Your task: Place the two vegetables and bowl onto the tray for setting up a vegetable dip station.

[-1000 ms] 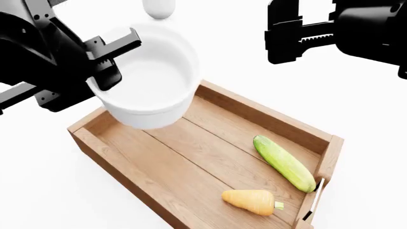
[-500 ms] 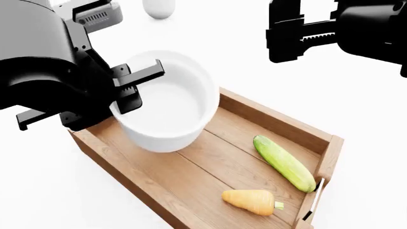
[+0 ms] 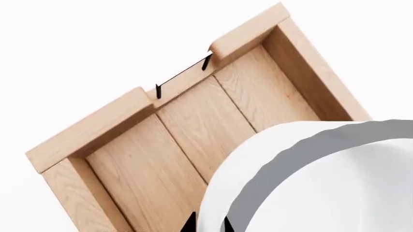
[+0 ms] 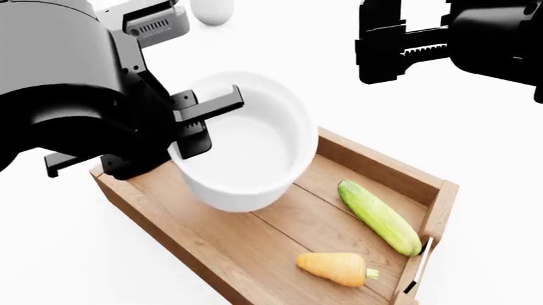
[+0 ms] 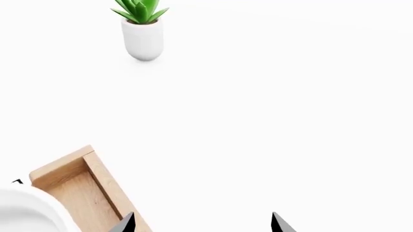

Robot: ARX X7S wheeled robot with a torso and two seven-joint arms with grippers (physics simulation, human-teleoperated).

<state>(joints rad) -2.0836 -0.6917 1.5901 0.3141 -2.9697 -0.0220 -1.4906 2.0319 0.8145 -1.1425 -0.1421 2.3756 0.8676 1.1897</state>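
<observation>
Over the tray (image 4: pixel 382 166), the left gripper (image 4: pixel 202 121) clamps the bowl (image 4: pixel 254 149).

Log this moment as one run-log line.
left gripper: shut on bowl, above tray | right gripper: open | cucumber, carrot: in tray

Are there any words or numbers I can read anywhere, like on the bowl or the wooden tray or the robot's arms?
None can be read.
The bowl, the tray, the cucumber, the carrot and the plant pot are plain.
The left gripper has a small ribbed grey patch above it, not letters.
</observation>
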